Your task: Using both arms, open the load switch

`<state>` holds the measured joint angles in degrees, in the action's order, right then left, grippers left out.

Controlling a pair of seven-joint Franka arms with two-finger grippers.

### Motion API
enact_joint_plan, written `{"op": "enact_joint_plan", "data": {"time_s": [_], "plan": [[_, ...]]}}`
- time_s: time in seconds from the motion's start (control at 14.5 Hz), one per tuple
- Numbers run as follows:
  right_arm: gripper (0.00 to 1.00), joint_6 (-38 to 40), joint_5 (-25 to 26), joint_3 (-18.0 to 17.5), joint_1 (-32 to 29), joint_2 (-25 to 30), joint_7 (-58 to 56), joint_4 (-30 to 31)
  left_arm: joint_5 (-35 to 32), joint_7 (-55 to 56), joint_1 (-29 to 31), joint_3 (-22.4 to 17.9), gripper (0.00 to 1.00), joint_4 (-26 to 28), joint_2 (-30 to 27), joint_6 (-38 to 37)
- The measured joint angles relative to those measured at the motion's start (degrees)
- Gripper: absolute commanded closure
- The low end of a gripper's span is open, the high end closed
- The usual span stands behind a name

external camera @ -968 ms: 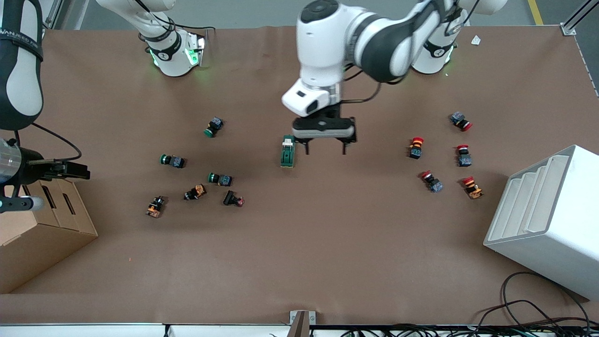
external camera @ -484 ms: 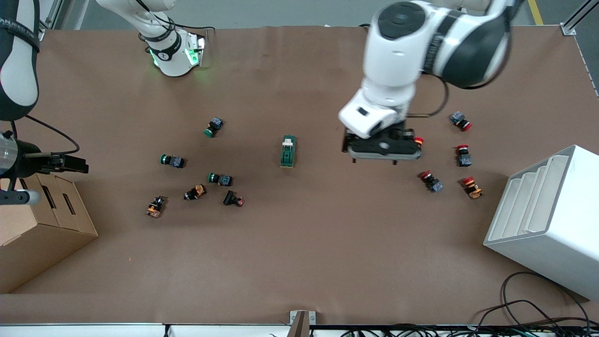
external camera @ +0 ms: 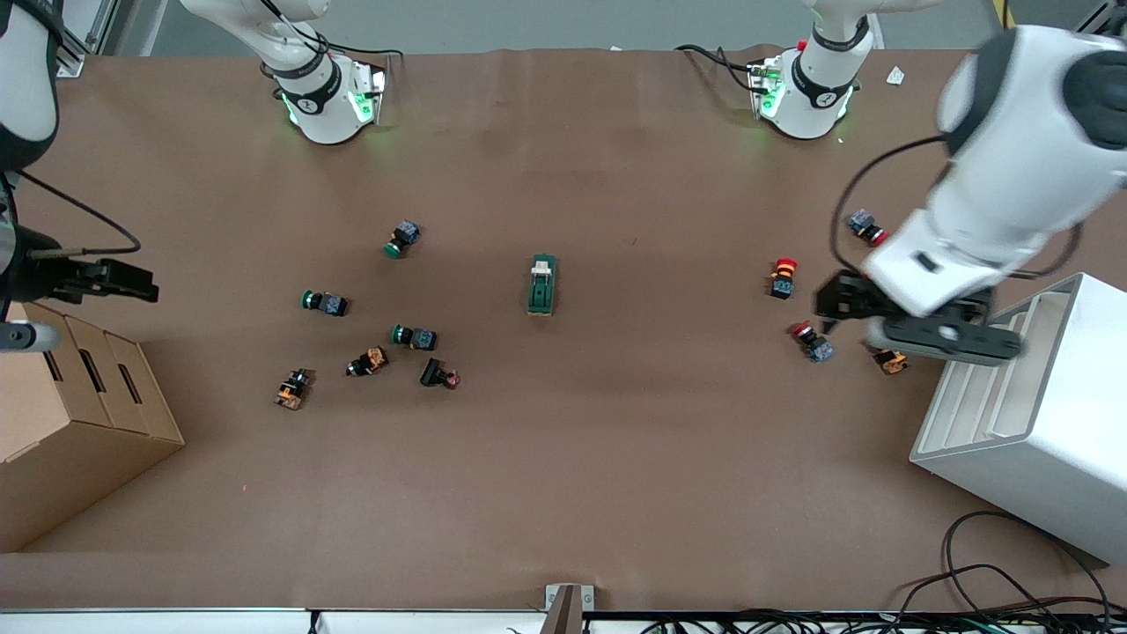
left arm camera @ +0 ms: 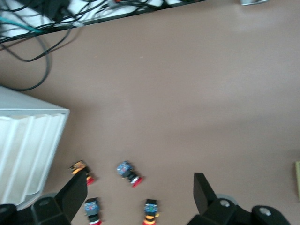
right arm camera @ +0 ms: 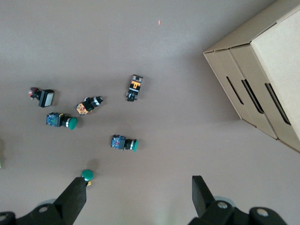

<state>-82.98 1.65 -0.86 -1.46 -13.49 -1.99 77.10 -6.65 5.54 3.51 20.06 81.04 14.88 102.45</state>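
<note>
The load switch [external camera: 542, 284] lies flat and alone mid-table, its white lever piece at the end toward the robots' bases, with neither arm touching it. The left gripper [external camera: 916, 328] hangs over the red push-buttons [external camera: 810, 341] at the left arm's end of the table, just beside the white slotted bin [external camera: 1039, 396]; its wrist view shows both fingers [left arm camera: 75, 194] spread wide with nothing between them. The right gripper [external camera: 114, 282] hovers over the edge of the cardboard box [external camera: 79, 414] at the right arm's end, fingers [right arm camera: 75, 197] likewise parted and empty, with green push-buttons [right arm camera: 124, 143] scattered on the brown table cover [external camera: 563, 484] below it. Both arms stand well apart from the switch, so whether it is already open or still to be worked cannot be told from its lever here. If it remains to be done, the next move calls for one gripper to pin the green body while the other works the lever.
</note>
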Motion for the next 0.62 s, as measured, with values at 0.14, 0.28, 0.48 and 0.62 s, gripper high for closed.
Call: {"op": "enact_joint_plan", "data": {"time_s": [0.14, 0.28, 0.48, 0.62], "plan": [[0.0, 0.3, 0.0, 0.0, 0.6, 2.7, 0.1, 2.4, 0.0, -0.2, 0.8, 0.0, 0.0, -0.1, -0.6, -2.3], [0.0, 0.4, 0.0, 0.0, 0.9, 5.9, 0.2, 5.5, 0.0, 0.2, 0.2, 0.1, 0.0, -0.1, -1.5, -4.2], [0.0, 0.4, -0.4, 0.0, 0.9, 11.5, 0.2, 10.6, 0.0, 0.3, 0.2, 0.0, 0.0, -0.1, -3.0, -4.9], [0.0, 0.4, -0.5, 0.0, 1.0, 14.3, 0.2, 12.6, 0.0, 0.3, 1.5, -0.2, 0.0, -0.1, -4.4, -7.6]]}}
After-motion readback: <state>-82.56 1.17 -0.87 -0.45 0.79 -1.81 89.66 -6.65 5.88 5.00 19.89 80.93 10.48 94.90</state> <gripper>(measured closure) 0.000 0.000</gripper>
